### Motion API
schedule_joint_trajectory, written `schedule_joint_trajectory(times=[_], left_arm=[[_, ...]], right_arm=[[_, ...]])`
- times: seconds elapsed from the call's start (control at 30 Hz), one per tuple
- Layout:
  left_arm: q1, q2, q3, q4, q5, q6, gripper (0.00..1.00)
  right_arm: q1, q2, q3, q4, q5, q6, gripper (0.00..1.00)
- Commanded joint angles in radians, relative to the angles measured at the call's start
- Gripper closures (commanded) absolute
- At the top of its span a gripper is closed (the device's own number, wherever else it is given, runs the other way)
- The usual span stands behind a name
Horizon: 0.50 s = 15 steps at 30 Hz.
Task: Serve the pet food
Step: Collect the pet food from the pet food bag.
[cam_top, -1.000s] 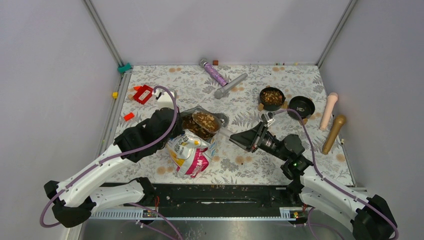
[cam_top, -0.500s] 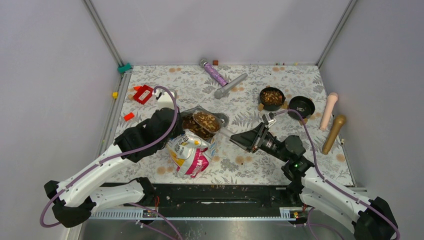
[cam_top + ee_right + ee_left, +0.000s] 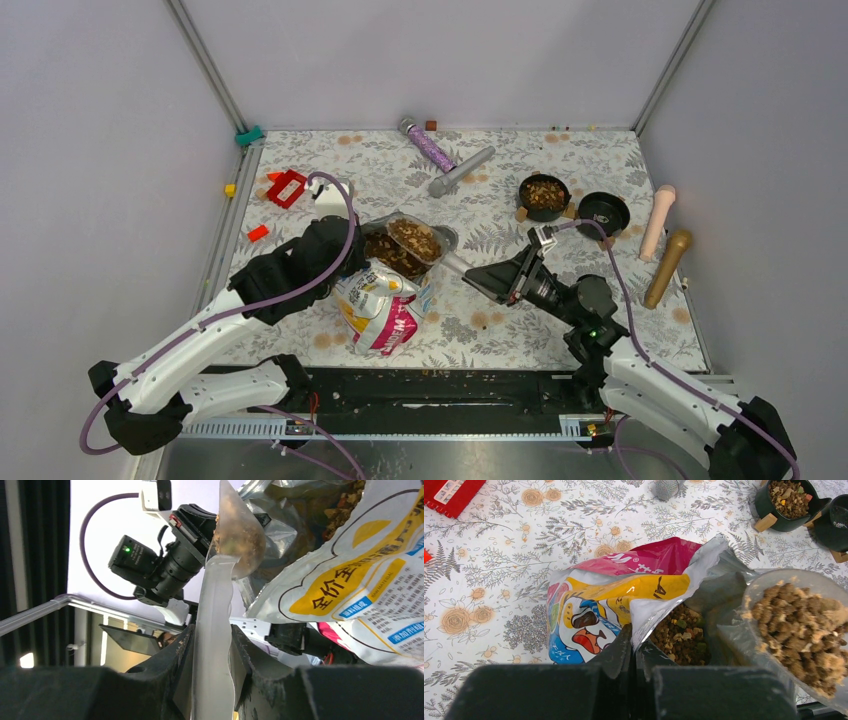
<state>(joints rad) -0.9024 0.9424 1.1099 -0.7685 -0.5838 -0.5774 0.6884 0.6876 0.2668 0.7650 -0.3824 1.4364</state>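
Observation:
The glossy yellow, white and magenta bag (image 3: 383, 305) lies mid-table with its silver mouth open toward the far side. Pet food (image 3: 679, 637) shows inside the mouth. My left gripper (image 3: 636, 642) is shut on the bag's silver rim and holds it open; from above it (image 3: 355, 258) sits at the bag's left. My right gripper (image 3: 212, 647) is shut on the handle of a clear plastic scoop (image 3: 415, 238). The scoop (image 3: 804, 625) is heaped with kibble and hovers over the bag's mouth. At the far right, one black bowl (image 3: 544, 193) holds kibble, and a second black bowl (image 3: 602, 212) looks empty.
A pink rod (image 3: 657, 222) and a wooden rod (image 3: 668, 267) lie near the right edge. A grey cylinder (image 3: 460, 171) and a glittery purple tube (image 3: 428, 147) lie at the back. Red blocks (image 3: 286, 187) sit at the far left.
The right arm has crept slightly, nudging the loaded scoop a little toward the far side. The left arm and the bag have stayed put.

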Motion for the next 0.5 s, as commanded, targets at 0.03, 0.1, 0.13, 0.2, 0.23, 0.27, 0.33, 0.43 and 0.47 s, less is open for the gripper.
schedule_joint_trajectory(times=[0.03, 0.1, 0.13, 0.2, 0.23, 0.27, 0.33, 0.43, 0.47], left_arm=[[-0.017, -0.022, 0.020, 0.109, 0.010, -0.020, 1.00], [-0.018, -0.022, 0.021, 0.109, 0.015, -0.018, 1.00], [-0.017, -0.022, 0.022, 0.109, 0.017, -0.018, 1.00], [-0.017, -0.025, 0.020, 0.108, 0.016, -0.020, 1.00], [-0.017, -0.027, 0.020, 0.109, 0.012, -0.022, 1.00], [-0.017, -0.031, 0.019, 0.109, 0.010, -0.023, 1.00], [-0.017, -0.034, 0.016, 0.110, 0.007, -0.022, 1.00], [-0.016, -0.034, 0.018, 0.111, 0.009, -0.021, 1.00], [-0.016, -0.034, 0.018, 0.110, 0.012, -0.021, 1.00]], right_arm=[[0.000, 0.090, -0.068, 0.362, 0.010, 0.106, 1.00], [0.004, 0.124, -0.026, 0.316, -0.023, 0.085, 1.00], [0.011, 0.142, -0.007, 0.296, -0.043, 0.079, 1.00], [0.014, 0.181, -0.019, 0.399, -0.056, 0.112, 1.00], [0.013, 0.197, -0.039, 0.472, -0.033, 0.137, 1.00], [0.014, 0.207, -0.048, 0.502, -0.015, 0.148, 1.00], [0.015, 0.216, -0.025, 0.466, -0.043, 0.141, 1.00], [0.014, 0.209, -0.030, 0.488, -0.047, 0.148, 1.00], [0.013, 0.192, -0.034, 0.486, -0.034, 0.148, 1.00]])
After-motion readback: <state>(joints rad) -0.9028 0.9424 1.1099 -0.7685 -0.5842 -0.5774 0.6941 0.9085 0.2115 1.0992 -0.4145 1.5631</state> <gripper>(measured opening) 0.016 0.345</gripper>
